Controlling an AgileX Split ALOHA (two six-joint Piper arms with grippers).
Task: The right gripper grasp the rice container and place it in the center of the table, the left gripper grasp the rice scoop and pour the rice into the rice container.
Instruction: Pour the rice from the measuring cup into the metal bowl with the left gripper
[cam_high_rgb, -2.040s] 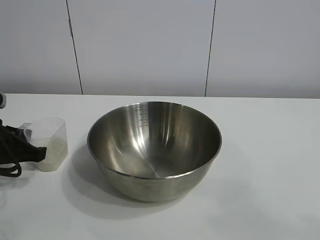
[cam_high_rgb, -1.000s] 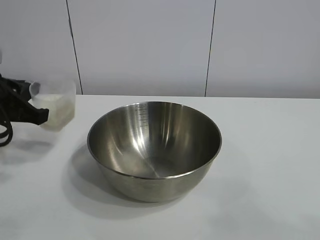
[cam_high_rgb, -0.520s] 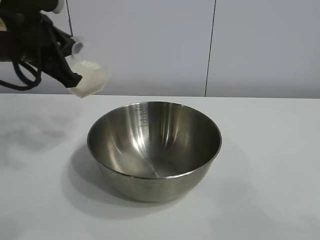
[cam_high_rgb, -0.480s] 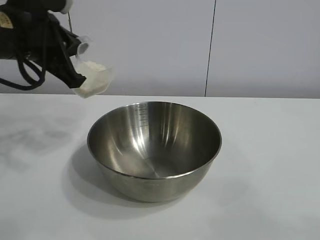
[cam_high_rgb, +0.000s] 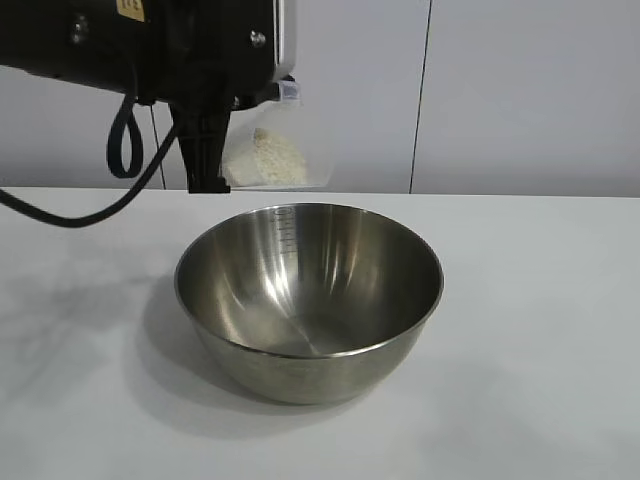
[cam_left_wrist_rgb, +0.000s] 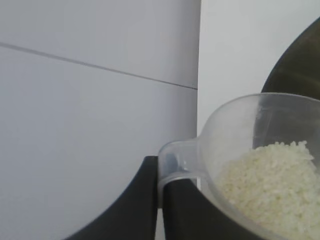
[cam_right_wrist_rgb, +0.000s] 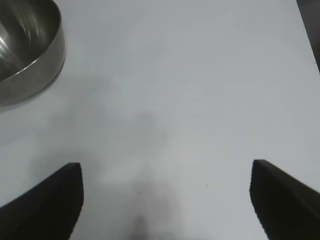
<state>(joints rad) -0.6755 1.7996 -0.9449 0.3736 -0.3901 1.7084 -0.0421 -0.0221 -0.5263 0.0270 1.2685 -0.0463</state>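
The bowl (cam_high_rgb: 309, 300) sits at the middle of the table (cam_high_rgb: 540, 330); above and behind its rear left rim, the left gripper (cam_high_rgb: 207, 160) holds the tipped scoop (cam_high_rgb: 275, 150), rice (cam_high_rgb: 277, 160) inside; the right gripper (cam_right_wrist_rgb: 165, 200) hangs over bare table, well apart

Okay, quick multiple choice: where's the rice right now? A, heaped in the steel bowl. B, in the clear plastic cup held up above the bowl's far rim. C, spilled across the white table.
B: the rice sits in the tilted cup gripped by the left gripper; the bowl holds none.
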